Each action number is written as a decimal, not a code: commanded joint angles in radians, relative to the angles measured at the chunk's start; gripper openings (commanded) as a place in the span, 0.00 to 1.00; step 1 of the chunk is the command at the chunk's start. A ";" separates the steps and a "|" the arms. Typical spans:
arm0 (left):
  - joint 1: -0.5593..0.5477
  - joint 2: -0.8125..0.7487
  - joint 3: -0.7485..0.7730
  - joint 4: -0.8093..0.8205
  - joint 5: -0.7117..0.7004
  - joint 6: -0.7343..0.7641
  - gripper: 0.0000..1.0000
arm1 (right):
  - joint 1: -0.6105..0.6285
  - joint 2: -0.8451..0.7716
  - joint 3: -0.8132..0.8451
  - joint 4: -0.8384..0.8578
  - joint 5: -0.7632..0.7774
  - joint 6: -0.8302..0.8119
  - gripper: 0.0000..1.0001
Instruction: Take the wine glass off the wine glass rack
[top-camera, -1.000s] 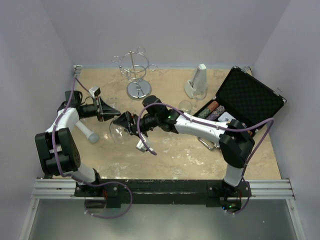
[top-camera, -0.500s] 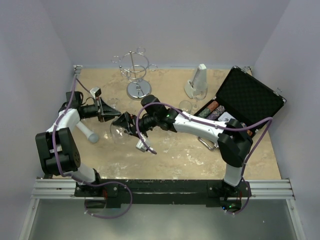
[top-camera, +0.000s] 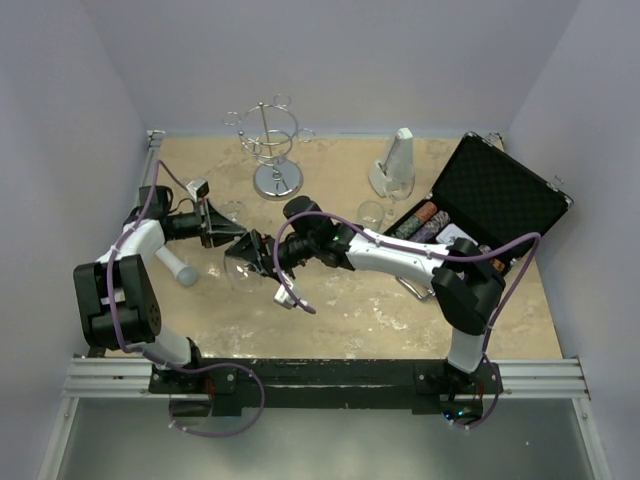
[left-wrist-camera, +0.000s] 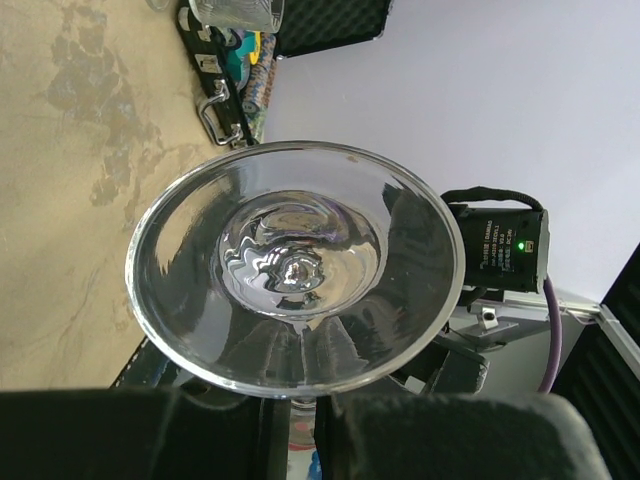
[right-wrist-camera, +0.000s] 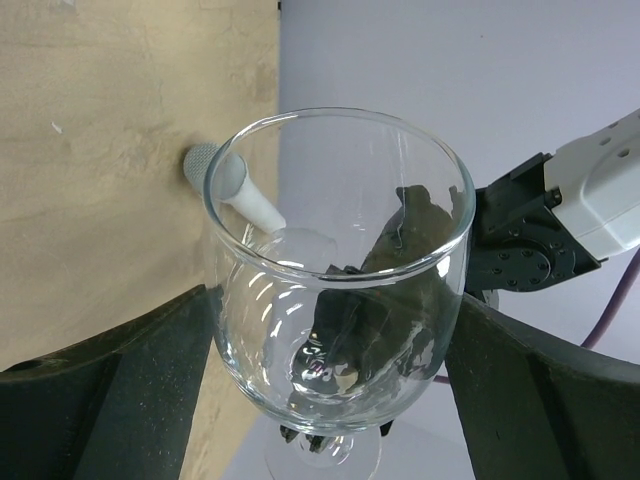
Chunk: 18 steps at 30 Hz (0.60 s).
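The clear wine glass (top-camera: 238, 268) hangs above the table between both grippers, well in front of the chrome wine glass rack (top-camera: 272, 148). My right gripper (top-camera: 252, 256) has a finger on each side of the bowl (right-wrist-camera: 340, 270) and holds it. My left gripper (top-camera: 230, 238) is shut on the stem (left-wrist-camera: 300, 440) just behind the round foot (left-wrist-camera: 295, 270), which fills the left wrist view. In the right wrist view the left gripper's dark fingers (right-wrist-camera: 400, 250) show through the bowl. No glass hangs on the rack.
A grey-headed white cylinder (top-camera: 176, 268) lies on the table at the left, below the glass. A grey metronome (top-camera: 398, 162) and two more glasses (top-camera: 372, 212) stand at the back right. An open black case (top-camera: 490, 200) holds colourful items at the right.
The glass has stayed between both grippers. Both grippers and the bowl barely moved.
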 joint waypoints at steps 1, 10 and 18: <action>-0.006 -0.004 -0.002 0.039 0.068 -0.061 0.00 | 0.007 -0.047 -0.009 0.025 -0.045 -0.238 0.91; -0.003 0.013 0.004 0.088 0.042 -0.064 0.00 | 0.007 -0.074 -0.046 0.074 -0.048 -0.214 0.90; -0.006 0.042 0.024 0.076 0.021 -0.016 0.00 | 0.007 -0.071 -0.034 0.041 -0.042 -0.220 0.90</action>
